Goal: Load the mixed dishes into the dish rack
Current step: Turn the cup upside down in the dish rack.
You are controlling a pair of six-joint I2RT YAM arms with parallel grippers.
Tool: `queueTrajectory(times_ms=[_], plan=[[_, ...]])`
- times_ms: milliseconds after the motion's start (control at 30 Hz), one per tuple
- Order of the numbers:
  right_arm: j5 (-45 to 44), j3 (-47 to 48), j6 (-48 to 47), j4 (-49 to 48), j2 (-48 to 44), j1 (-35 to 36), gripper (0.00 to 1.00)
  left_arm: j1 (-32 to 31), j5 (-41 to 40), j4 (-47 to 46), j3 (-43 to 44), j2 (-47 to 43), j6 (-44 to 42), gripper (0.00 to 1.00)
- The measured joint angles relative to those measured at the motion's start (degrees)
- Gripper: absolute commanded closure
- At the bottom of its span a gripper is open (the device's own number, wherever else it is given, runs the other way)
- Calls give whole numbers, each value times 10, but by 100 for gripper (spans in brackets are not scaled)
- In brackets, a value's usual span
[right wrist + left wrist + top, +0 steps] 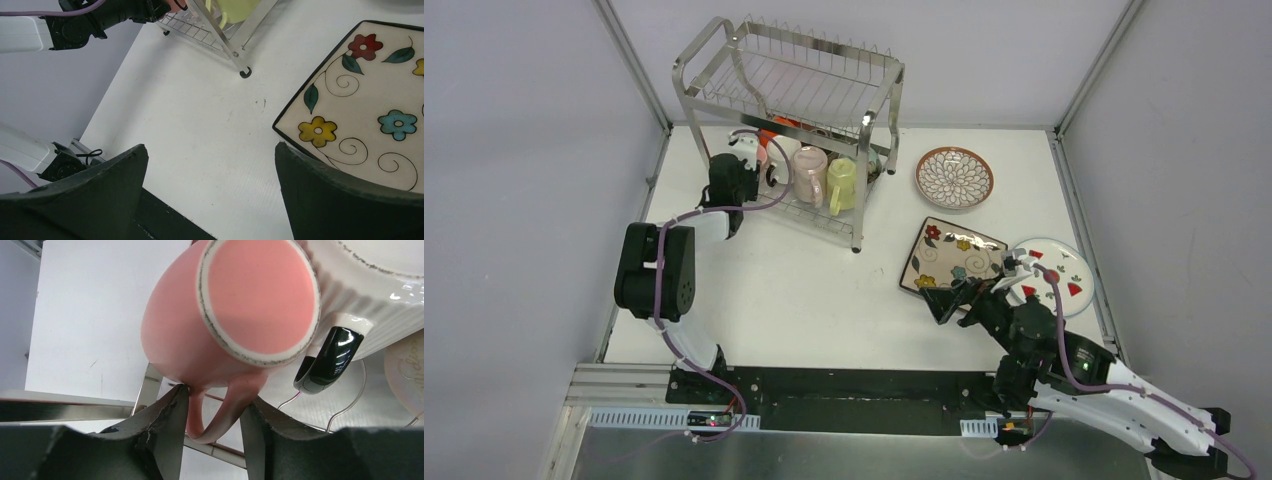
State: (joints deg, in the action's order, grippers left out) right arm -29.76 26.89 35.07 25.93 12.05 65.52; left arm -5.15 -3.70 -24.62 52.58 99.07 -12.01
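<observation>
Left wrist view: your left gripper straddles the handle of the pink mug (squeezing or loose, can't tell); your right gripper gapes wide, empty, beside the flowered plate.

Left arm outstretched, right jaws wide open

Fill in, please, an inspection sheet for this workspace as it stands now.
Surface: white table, a few small dark marks.
Job's things: dish rack at the far side, mugs on its lower shelf, among them a yellow-green mug; brown-rimmed plate, square floral plate and red-marked plate lie on the table.
Clutter: nothing seen.
Grippers: left gripper, fingers on both sides of the pink mug handle, grip unclear; right gripper open, at the square floral plate's edge.
Cables: purple cable along each arm.
Surroundings: grey walls, metal frame posts.
</observation>
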Motion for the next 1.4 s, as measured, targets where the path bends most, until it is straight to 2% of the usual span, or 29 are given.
queueTrajectory(times_ms=[133,233,300,433,533,700,800,1033,1133,1300,1367,1400], plan=[[0,16,12,23,15,0,0,0,3,11,0,-7,-5,85],[1,28,22,36,26,0,0,-2,12,11,0,-14,-9,95],[2,32,28,41,26,0,0,0,12,23,0,-15,0,99],[2,33,40,51,24,0,0,0,8,26,0,-16,13,98],[2,33,45,52,17,0,0,0,8,28,0,-16,24,88],[4,33,50,53,16,0,0,0,7,28,0,-16,35,63],[4,33,53,54,16,0,0,0,6,28,0,-16,38,52],[0,38,71,82,40,0,0,0,12,67,0,-49,47,39],[-3,47,83,104,63,0,0,0,23,90,0,-88,58,32],[-14,62,109,134,90,0,0,0,55,151,-3,-179,98,27],[-18,64,118,139,96,0,0,0,72,198,-3,-221,119,3],[-20,64,121,141,99,0,0,0,74,204,-3,-226,122,1]])
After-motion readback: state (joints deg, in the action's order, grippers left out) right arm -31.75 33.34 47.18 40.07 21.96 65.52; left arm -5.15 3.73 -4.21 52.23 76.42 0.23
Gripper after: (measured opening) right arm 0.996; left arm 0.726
